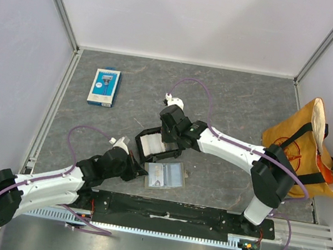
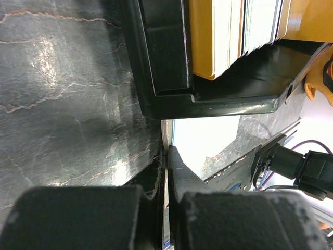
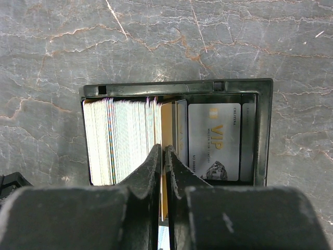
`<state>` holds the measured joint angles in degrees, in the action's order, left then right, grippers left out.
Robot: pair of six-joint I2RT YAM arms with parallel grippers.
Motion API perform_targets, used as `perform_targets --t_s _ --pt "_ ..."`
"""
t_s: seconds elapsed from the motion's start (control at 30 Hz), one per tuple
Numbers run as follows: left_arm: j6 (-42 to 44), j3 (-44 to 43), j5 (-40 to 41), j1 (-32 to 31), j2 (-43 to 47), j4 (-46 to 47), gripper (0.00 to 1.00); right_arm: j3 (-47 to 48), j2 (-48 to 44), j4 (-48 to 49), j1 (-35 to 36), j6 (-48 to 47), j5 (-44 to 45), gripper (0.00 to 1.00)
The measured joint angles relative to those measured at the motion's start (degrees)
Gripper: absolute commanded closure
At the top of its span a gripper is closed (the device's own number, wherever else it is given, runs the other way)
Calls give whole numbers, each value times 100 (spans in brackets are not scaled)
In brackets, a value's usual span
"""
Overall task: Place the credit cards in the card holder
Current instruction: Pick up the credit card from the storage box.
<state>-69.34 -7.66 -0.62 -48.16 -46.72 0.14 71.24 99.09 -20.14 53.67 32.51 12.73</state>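
Observation:
A black tray [image 1: 141, 148] [image 3: 177, 86] holds a row of upright credit cards [image 3: 122, 140] and a silver VIP card [image 3: 214, 140] lying flat. My right gripper [image 1: 167, 139] [image 3: 163, 150] reaches down into the tray, shut on the edge of a yellow card [image 3: 167, 117] at the end of the row. The card holder [image 1: 166, 176] lies open on the table just in front of the tray, its clear pockets up. My left gripper [image 1: 137, 167] [image 2: 166, 151] is at the holder's left edge, shut on a thin pale sheet of it [image 2: 200, 140].
A blue-and-white retail pack [image 1: 104, 86] lies at the back left. A yellow bag with black straps [image 1: 306, 144] sits at the right wall. In the left wrist view the tray's black wall [image 2: 166, 47] stands close ahead. White walls enclose the table.

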Motion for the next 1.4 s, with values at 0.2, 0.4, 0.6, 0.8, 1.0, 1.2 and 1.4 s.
perform_targets --t_s 0.2,0.4,0.6,0.8,1.0,1.2,1.4 --pt "0 0 -9 9 0 0 98 0 0 39 0 4 -63 87" --pt "0 0 -13 9 2 0 98 0 2 85 0 7 -164 87" --pt "0 0 -35 11 15 0 98 0 13 105 0 59 -195 91" --pt "0 0 -79 15 35 0 98 -4 9 103 0 72 15 97" --pt "0 0 -96 20 66 0 98 -4 7 66 0 39 278 100" --pt "0 0 -96 20 72 0 98 -4 -50 -11 0 -15 457 100" --pt "0 0 -96 20 72 0 98 -4 -208 -72 22 -22 640 100"
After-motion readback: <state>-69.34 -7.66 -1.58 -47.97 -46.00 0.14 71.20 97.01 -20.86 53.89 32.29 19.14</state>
